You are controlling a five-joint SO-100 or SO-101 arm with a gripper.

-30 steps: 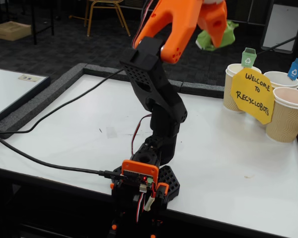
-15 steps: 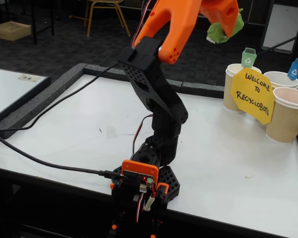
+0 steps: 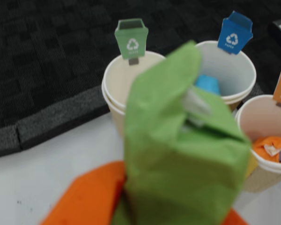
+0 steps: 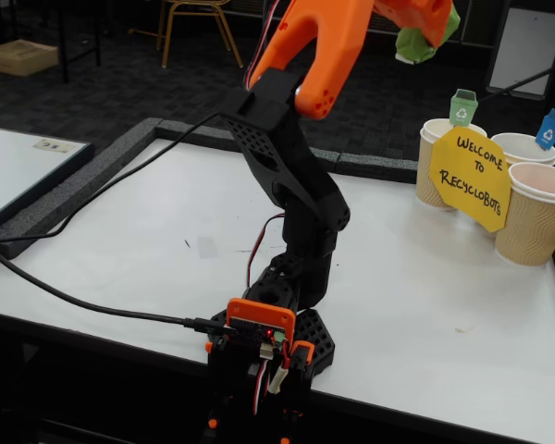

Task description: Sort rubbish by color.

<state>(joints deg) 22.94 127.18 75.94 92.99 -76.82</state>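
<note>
A crumpled green lump of rubbish fills the wrist view, and my gripper is shut on it, high above the table and left of the cups in the fixed view, where the lump pokes out below the orange fingers. Behind it stand three beige cups. The green-tag cup looks empty. A blue lump lies in the blue-tag cup, and an orange lump lies in the orange-tag cup.
The cups stand at the table's right rear behind a yellow sign. A grey foam border edges the white table. The arm's base and its black cable sit at the front edge.
The gripper has risen and swung right toward the cups, carrying the green lump with it. The cups and sign have not moved.
</note>
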